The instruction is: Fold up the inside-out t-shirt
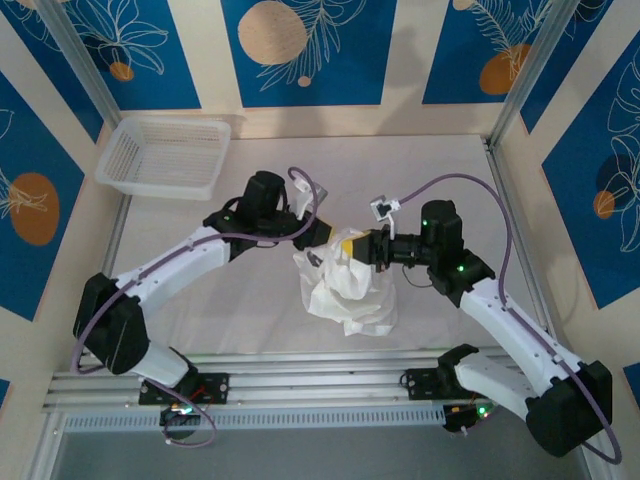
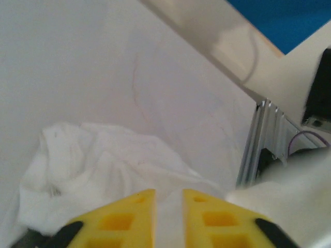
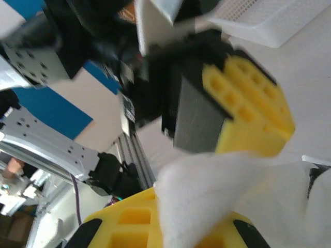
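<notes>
White table [image 1: 250, 300], t-shirt [image 1: 352, 292] bunched under left pincer [image 1: 325, 240], right pincer [image 1: 349, 244]

No legible text, labels or numbers

I see bright, even light from above; the t-shirt [image 1: 350, 295] throws only a faint shadow on the table [image 1: 250, 300] beside it. Both wrist views look soft, smeared above the t-shirt.

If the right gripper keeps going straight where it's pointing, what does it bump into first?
Most likely the left gripper, whose yellow fingers sit just ahead. The right gripper is pinching the crumpled white cloth t-shirt, so only cloth lies between them, though depth is unclear.
</notes>
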